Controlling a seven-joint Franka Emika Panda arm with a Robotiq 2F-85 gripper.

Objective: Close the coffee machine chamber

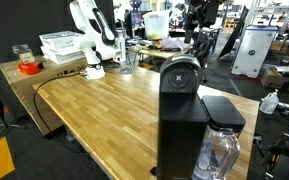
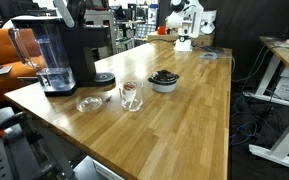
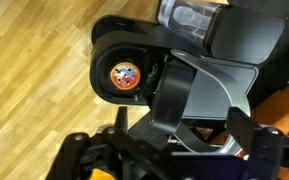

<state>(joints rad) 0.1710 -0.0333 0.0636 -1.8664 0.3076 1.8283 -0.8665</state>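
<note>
The coffee machine (image 1: 181, 120) is a tall matte-black box at the near end of the wooden table, with a clear water tank (image 1: 222, 150) at its side; it also shows in an exterior view (image 2: 79, 50). Its chamber (image 1: 181, 68), the rounded black head with a ringed emblem, is tilted up. In the wrist view I look down on the machine: the chamber's raised lid (image 3: 184, 90) stands over the round pod holder (image 3: 124, 60), where an orange disc shows. My gripper (image 3: 179, 115) is open just above it, one dark finger on each side of the lid.
On the table by the machine stand a glass cup (image 2: 131, 95), a small glass dish (image 2: 89, 103) and a bowl (image 2: 164, 80). A white robot arm (image 1: 89, 40) and white trays (image 1: 62, 45) are at the far end. The table edge (image 2: 114, 150) is close.
</note>
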